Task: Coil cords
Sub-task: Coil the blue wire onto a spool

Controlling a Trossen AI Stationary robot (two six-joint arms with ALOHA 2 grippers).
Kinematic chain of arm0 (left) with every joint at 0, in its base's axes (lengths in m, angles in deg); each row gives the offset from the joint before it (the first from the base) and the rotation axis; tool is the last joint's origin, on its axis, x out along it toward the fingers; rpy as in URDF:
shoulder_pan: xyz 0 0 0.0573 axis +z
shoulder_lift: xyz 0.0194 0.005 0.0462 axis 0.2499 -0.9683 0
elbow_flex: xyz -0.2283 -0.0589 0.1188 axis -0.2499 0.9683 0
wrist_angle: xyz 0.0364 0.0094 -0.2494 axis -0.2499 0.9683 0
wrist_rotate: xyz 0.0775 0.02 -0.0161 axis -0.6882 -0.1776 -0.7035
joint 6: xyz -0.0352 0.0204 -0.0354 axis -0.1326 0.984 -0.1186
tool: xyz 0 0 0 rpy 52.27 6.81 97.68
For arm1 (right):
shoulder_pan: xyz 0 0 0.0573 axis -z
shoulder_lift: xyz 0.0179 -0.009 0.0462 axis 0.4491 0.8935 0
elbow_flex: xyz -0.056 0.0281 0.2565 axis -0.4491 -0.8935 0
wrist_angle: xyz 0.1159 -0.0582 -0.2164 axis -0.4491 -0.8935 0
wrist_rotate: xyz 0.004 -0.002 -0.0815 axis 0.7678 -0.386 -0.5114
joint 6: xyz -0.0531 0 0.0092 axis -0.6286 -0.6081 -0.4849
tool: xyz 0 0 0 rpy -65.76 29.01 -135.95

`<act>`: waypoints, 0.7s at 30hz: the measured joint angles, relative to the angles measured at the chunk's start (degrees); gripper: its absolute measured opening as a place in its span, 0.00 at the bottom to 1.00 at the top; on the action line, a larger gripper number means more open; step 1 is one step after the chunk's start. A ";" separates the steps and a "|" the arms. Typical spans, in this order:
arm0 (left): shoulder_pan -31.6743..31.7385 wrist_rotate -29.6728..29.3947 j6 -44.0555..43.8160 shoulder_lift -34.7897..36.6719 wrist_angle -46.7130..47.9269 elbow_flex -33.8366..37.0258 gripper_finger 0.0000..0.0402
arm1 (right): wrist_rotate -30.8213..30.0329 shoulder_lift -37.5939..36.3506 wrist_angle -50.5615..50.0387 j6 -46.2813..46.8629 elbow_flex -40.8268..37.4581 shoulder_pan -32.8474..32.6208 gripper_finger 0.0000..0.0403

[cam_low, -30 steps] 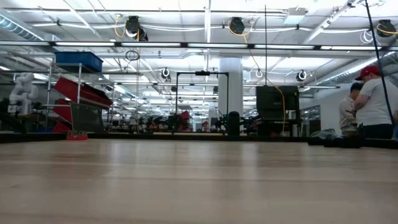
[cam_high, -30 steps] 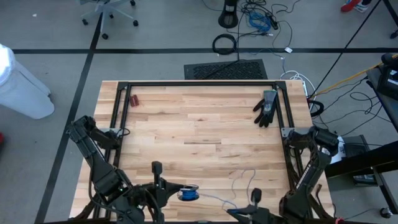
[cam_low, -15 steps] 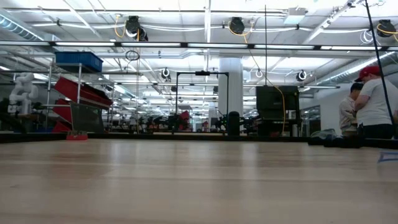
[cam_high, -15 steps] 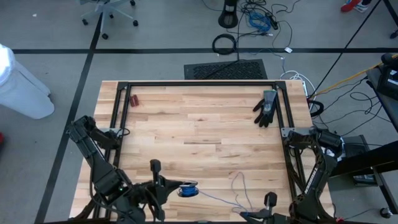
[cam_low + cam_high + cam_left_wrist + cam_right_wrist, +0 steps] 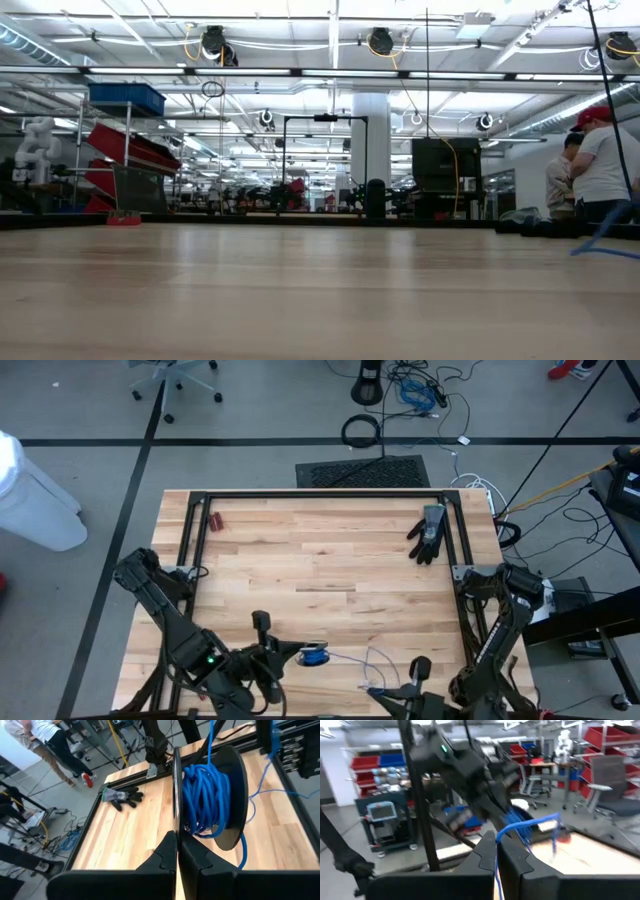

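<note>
The thin blue cord (image 5: 205, 795) is wound on a small black spool (image 5: 313, 654) near the table's near edge. My left gripper (image 5: 283, 653) is shut on the spool. A loose length of cord (image 5: 372, 660) runs from the spool toward the table's right, makes a small loop, and reaches my right gripper (image 5: 385, 688), which is shut on it. In the low view a stretch of the cord (image 5: 605, 238) shows at the right, above the table top. My left gripper pinches the rim of one thin black flange (image 5: 176, 820) of the spool between its two fingers, edge-on, coming level from the table's left. The spool stands on edge beyond the fingertips, the wound cord beside the held flange. My right gripper pinches the loose blue cord (image 5: 496, 841) between its two fingertips, a single strand. The cord rises from the fingers and runs slack toward the spool and my left arm (image 5: 470, 765).
A black glove (image 5: 428, 532) lies at the table's far right, and small red-handled pliers (image 5: 215, 520) at the far left. A black frame (image 5: 320, 496) runs along the far edge and both sides. A person (image 5: 600, 165) stands beyond the table.
My left gripper has carried the spool toward the table's right and a little toward the far edge, turning as it went. The loose cord between the grippers has shrunk from a tall loop to a smaller, lower one. My right gripper has shifted a little near the near edge.
</note>
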 joint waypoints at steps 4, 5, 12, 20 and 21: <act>0.91 -0.05 0.13 -0.41 0.00 0.00 0.02 | 5.68 -0.02 -1.08 -1.99 2.55 2.05 0.00; 1.09 -0.33 0.16 -0.49 0.02 0.00 0.02 | 6.99 0.00 -1.14 -2.17 3.14 2.59 0.00; 1.91 -2.23 2.24 -0.99 -3.05 -0.02 0.02 | 16.18 0.56 -2.31 -1.40 5.34 7.22 0.00; 3.02 -2.53 4.05 -1.50 -6.60 -0.02 0.02 | 20.20 3.27 -8.31 4.09 8.54 12.20 0.00; 3.03 -2.52 4.10 -1.50 -6.83 -0.02 0.02 | 20.22 3.39 -9.59 5.22 8.90 12.70 0.00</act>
